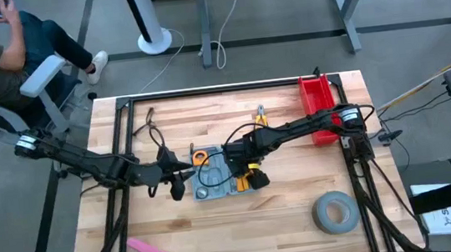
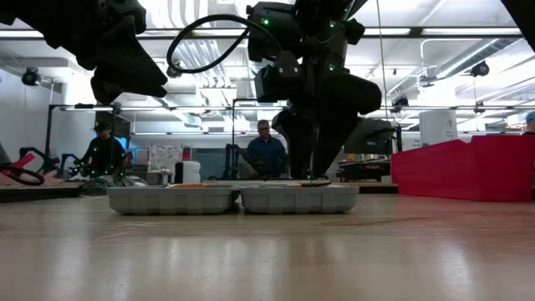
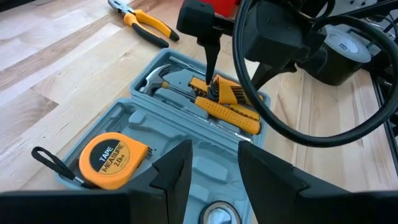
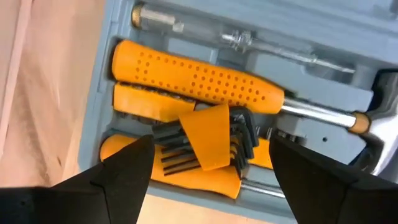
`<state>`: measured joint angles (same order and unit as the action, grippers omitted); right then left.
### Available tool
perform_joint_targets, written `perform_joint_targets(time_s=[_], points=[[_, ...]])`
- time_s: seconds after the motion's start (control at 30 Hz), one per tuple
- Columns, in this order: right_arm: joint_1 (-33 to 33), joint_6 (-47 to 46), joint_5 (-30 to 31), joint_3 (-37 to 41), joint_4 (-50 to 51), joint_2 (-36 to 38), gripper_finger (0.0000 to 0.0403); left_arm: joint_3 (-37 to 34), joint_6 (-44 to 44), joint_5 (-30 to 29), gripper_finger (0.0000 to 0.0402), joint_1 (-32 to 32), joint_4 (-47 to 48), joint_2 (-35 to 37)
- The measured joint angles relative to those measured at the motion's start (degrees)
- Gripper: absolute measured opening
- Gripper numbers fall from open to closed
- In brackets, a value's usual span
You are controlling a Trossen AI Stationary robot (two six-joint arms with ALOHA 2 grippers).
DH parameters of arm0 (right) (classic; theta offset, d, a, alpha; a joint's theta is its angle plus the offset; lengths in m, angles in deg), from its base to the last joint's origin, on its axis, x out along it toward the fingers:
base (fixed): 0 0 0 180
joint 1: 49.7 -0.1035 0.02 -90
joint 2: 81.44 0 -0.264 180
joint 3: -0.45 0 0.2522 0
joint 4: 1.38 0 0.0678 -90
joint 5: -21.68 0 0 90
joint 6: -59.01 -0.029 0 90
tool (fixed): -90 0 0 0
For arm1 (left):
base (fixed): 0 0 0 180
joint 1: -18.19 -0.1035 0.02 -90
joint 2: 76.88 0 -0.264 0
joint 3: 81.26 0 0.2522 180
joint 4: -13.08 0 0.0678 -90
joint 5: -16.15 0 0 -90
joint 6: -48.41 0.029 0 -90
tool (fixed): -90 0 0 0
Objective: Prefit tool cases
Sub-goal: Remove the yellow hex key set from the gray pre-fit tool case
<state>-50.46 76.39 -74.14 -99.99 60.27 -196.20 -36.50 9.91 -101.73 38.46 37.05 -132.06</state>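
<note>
Pale wooden bench (image 1: 244, 225) carries the open blue-grey plastic tool case (image 1: 214, 177) at its middle. Right pincer (image 4: 208, 158), spread wide, hangs over the orange hex-key holder (image 4: 211, 140) (loosely perched, I judge); a nudge could unseat it. Left pincer (image 3: 214, 171), part open and empty, waits by the round orange tape measure (image 3: 112, 158).

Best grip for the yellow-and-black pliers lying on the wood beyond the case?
Judging by pose: the yellow-and-black pliers lie flat, clear of the open blue-grey plastic tool case. Come straight down and pinch across both yellow handles near the pivot, where they run narrow and close together.
</note>
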Motion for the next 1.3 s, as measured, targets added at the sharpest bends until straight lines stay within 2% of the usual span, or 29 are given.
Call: perform_joint_targets(time_s=[0.27, 0.83, 1.3], points=[[-1.61, 1.71, -0.47, 0.0, 0.05, 0.0, 0.0311, 0.0, 0.02, 0.0, 0.0137, -0.01, 0.08, 0.0], [-0.03, 3.22, -0.02, 0.06, -2.29, -0.61, 0.0312, 0.0, -0.15, 0.0, 0.0137, 0.01, 0.05, 0.0], [1.3, 2.55, -3.22, 2.69, -3.17, -0.61, 0.0312, 0.0, -0.2, 0.37, 0.0137, 0.0, 0.05, 0.0]])
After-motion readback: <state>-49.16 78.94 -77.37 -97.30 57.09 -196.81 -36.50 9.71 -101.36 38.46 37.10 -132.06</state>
